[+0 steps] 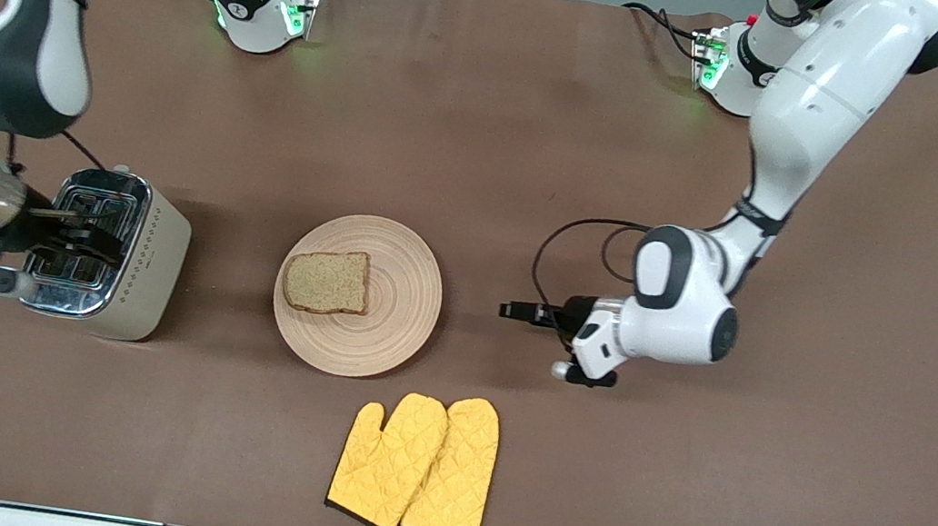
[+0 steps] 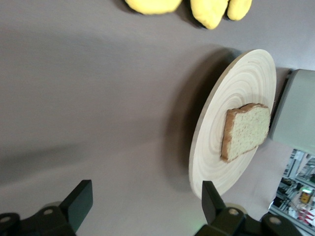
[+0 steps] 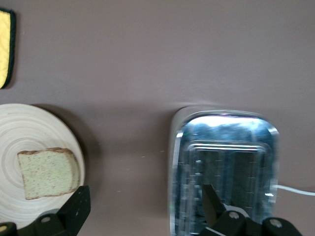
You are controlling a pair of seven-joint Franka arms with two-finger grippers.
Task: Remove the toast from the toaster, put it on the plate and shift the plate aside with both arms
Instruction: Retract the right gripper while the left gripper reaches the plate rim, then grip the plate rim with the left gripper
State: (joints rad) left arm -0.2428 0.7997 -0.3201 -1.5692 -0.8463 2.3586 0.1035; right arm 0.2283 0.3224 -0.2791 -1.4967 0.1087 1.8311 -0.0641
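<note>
One high camera facing both arms, plus one camera on each wrist.

The front view looks down over the whole bench point(image 1: 489, 119). The left wrist view looks low past the left claw point(image 2: 146, 204), fingers spread, at the plate point(image 2: 236, 98) ahead of it. The right wrist view looks straight down past the right claw point(image 3: 145, 206), spread, over the toaster point(image 3: 224, 162). All three share the plate and toast point(image 3: 48, 172).
</note>
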